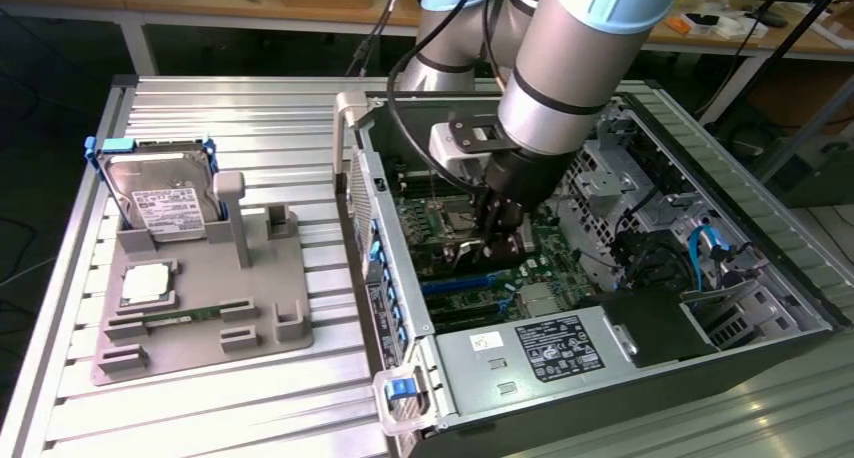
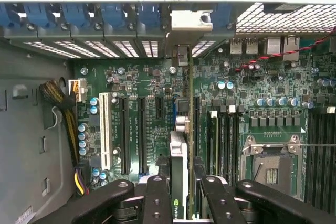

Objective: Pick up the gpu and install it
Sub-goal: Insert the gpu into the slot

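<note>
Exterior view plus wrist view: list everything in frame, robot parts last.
gpu: 1, dark with a silvery bracket, edge-on between the hand's fingers, over the motherboard slots
motherboard: 1, green, inside the case
case: 1, grey, open, exterior view's right
power supply: 1, silvery, near corner of the case
hard drive: 1, silver with a white label, upright in the fixture
processor: 1, silvery, flat on the fixture
memory stick: 1, green, lying in the fixture
fixture: 1, grey, exterior view's left
table: 1, silvery, slatted
arm: 1, grey, reaching into the case
hand: 1, black, shut on the gpu
</note>
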You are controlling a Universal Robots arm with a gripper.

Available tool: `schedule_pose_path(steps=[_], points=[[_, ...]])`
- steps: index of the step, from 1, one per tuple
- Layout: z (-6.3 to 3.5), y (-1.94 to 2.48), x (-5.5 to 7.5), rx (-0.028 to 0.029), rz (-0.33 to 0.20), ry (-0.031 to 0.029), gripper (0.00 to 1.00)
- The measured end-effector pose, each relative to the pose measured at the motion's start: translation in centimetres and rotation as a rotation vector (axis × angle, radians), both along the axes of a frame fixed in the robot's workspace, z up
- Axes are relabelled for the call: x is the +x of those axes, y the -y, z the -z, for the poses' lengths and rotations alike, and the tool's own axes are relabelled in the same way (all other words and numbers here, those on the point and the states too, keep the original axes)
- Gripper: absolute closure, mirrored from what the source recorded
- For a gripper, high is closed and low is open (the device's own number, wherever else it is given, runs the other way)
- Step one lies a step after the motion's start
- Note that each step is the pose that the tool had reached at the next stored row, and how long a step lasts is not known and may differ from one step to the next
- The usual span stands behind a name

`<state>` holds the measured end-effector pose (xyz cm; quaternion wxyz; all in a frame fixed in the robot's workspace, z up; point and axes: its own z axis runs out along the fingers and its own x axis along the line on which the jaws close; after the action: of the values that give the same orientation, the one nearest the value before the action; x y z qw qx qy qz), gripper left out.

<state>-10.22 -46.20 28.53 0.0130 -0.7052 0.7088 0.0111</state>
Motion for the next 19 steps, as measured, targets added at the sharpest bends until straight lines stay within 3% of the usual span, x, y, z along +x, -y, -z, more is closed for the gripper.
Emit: schedule_pose_path(steps=[7, 11, 14, 19], points=[[0.12, 0.0, -0.3, 0.0003, 0.0, 0.0067, 0.73], [0.87, 0.0, -0.4, 0.0001, 0.0, 0.0082, 0.73], [1.05, -0.01, -0.8, 0.0002, 0.0, 0.014, 0.73], [1.08, 0.0, -0.9, 0.0001, 0.0, 0.0144, 0.73]])
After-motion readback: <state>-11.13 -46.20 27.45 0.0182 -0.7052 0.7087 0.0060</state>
